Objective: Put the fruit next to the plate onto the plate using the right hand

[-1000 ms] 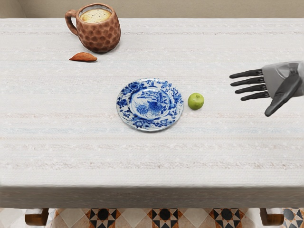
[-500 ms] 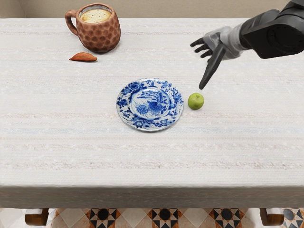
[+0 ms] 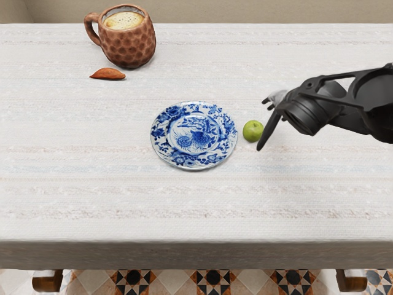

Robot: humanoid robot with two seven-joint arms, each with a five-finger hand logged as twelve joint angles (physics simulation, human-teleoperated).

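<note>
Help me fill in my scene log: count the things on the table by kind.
Blue-and-white plate: 1
Brown mug, filled: 1
Green fruit, just right of the plate: 1
Orange-brown piece by the mug: 1
Total: 4

One head view, above the table (image 3: 196, 203), slanting down from its near edge, plate (image 3: 194, 135) mid-frame
</note>
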